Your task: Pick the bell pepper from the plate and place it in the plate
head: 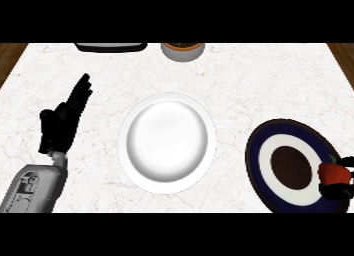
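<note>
Head view suggests lifting the bell pepper (333, 173) straight up, clear of the dark blue plate (254, 152) at its right rim, then carrying it left and setting it low on the white plate (167, 142). The right robot hand (341, 191) curls round the pepper; the left robot hand (62, 120) rests open at left.
</note>
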{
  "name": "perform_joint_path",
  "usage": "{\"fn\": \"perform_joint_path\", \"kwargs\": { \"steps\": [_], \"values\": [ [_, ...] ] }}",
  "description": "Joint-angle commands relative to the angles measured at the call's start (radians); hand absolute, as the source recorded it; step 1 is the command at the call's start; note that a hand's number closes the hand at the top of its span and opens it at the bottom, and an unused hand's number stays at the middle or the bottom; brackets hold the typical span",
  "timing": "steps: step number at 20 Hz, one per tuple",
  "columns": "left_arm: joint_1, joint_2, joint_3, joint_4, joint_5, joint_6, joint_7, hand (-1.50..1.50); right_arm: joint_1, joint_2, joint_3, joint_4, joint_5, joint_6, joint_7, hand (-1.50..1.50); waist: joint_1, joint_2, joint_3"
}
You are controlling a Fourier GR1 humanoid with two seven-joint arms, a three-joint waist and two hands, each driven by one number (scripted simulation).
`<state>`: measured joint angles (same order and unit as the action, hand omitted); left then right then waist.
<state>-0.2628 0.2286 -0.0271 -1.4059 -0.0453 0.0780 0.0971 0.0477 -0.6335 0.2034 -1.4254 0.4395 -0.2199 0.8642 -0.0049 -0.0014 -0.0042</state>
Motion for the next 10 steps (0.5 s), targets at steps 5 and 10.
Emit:
{"fn": "perform_joint_path", "kwargs": {
  "steps": [5,10],
  "values": [
    [0.023,-0.002,0.005,-0.012,-0.001,-0.008,-0.004,0.0,0.188,0.053,0.287,-0.267,0.244,-0.028,-0.053,1.5,-0.008,-0.003,0.003],
    [0.029,-0.003,0.03,0.049,-0.001,-0.013,-0.074,0.0,0.289,0.03,0.372,-0.516,0.463,-0.104,0.025,1.5,-0.019,-0.002,0.002]
  ]
}}
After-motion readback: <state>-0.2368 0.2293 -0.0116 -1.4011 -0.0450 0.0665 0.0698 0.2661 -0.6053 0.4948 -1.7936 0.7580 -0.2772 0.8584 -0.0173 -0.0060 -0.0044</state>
